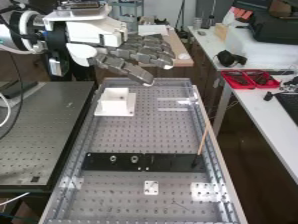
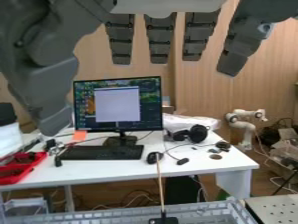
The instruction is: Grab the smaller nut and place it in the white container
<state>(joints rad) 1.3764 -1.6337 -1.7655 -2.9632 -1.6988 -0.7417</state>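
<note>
Hand (image 1: 124, 65) extended, empty, at one o'clock from white container (image 1: 116, 104). Larger nut (image 1: 113, 159) sits on black bar (image 1: 174, 163), smaller nut at its nine o'clock.

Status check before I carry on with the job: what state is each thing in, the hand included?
Hand: open, fingers extended, above the bench.
White container: upright on the bench.
Black bar: lying flat across the bench.
Larger nut: standing on the bar.
Smaller nut: standing on the bar, beside the larger nut.
Thin stick: tilted, lower end at the bar.
Monitor: switched on.
</note>
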